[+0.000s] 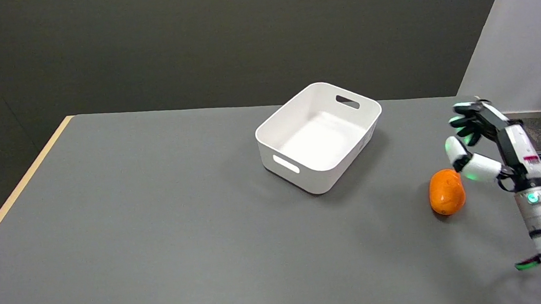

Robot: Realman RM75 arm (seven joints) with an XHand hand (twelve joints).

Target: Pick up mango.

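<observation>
Bin (319, 138): on table (159, 220), centre-rear.
Mango (446, 192): on table, right of and nearer than bin.
Right hand (483, 148): just right of mango.

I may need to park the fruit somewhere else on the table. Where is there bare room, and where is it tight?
The widest bare patch is the grey table left of the white bin, out to the wooden edge, plus the near strip in front of the bin. It is crowded at the right: the mango lies just beside the open right hand, close to that edge.

A white bin (319, 138) with handle slots sits on the grey table (159, 220), right of centre, toward the far edge.
</observation>
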